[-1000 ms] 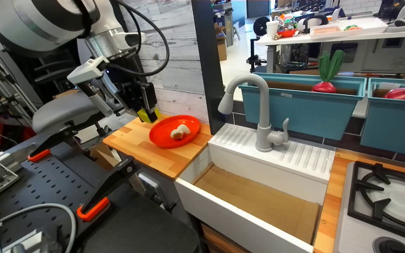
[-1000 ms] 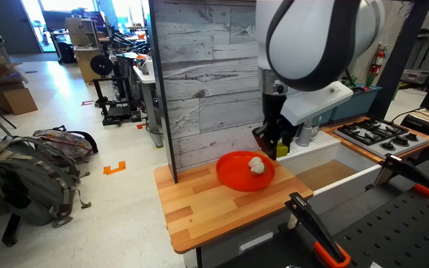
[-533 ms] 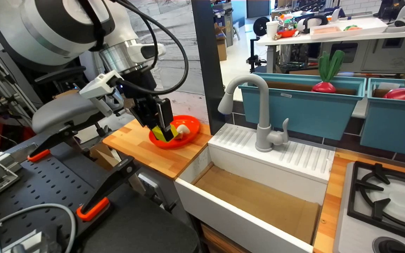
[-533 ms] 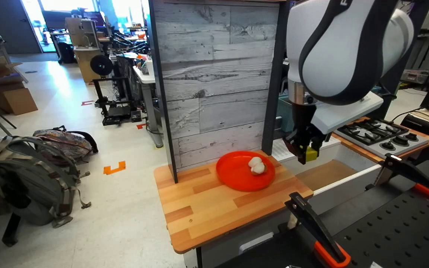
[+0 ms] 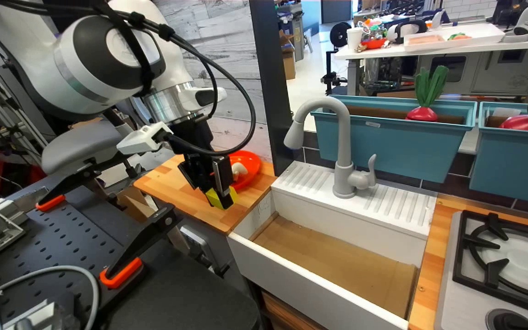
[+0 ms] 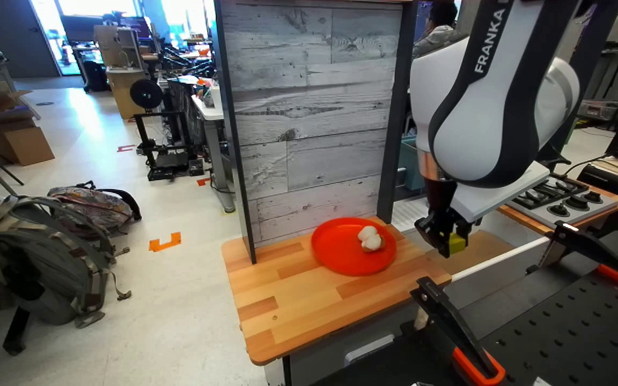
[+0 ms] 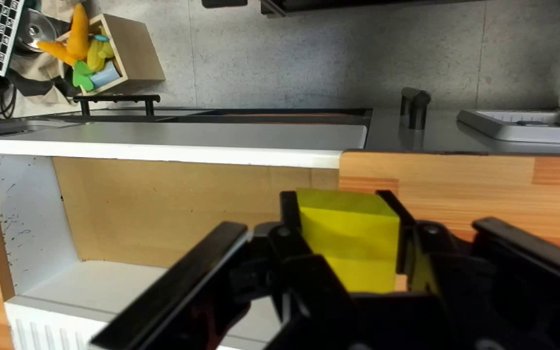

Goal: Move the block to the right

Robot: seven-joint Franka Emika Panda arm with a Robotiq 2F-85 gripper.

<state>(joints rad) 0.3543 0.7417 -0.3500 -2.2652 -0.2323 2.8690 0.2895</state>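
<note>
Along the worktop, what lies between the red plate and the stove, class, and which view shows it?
An exterior view shows it: a stretch of wooden counter, the white sink with a brown sheet in its bottom, then a narrow wooden strip.

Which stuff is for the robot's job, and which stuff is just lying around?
For the job:
yellow block, the thing to move
gripper, holding it

Just around:
red plate
pale rounded lump, on that plate
green-grey backpack
tap
stove

Bright light — far windows (image 6: 97,6) wash out, floor (image 6: 88,120) catches glare.
</note>
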